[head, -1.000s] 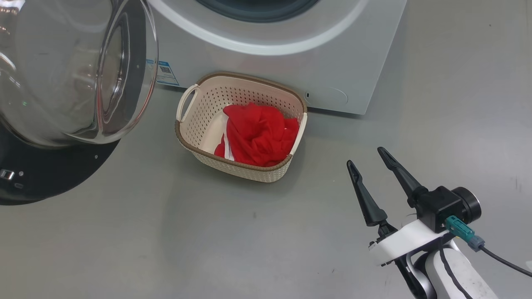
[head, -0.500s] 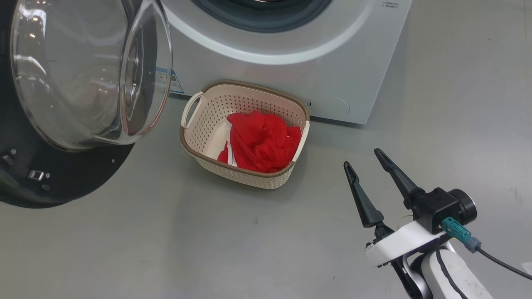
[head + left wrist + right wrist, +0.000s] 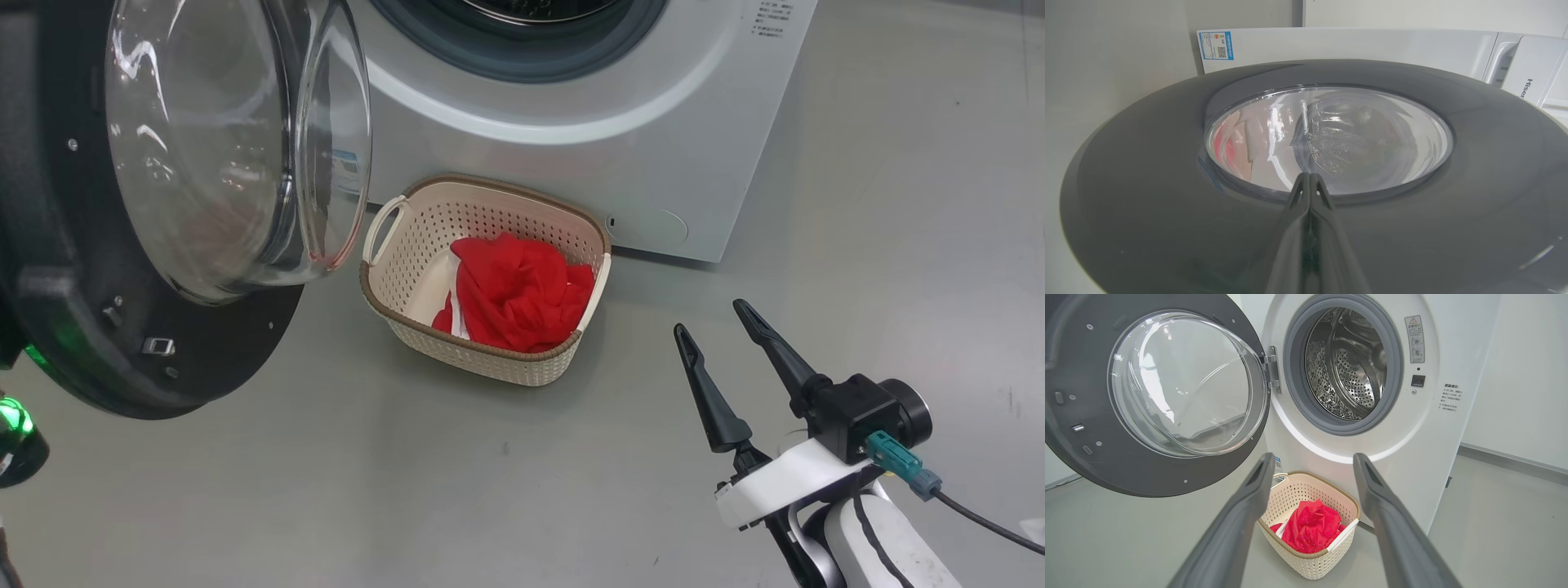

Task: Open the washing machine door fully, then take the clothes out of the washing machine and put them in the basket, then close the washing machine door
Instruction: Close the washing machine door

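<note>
Since the left gripper has its two fingers pressed flat together, it can serve only as a pusher. Its tips point at the outer face of the washing machine door, by the edge of the glass bowl; whether they touch is unclear. That door stands swung out from the washing machine. Against the machine's front sits the basket with the red clothes inside, and the drum looks empty, so closing seems the step in hand. Best to push on the black rim far from the hinge, steadily, until the latch catches. Further out from the machine, the right gripper hangs spread wide, empty.
</note>
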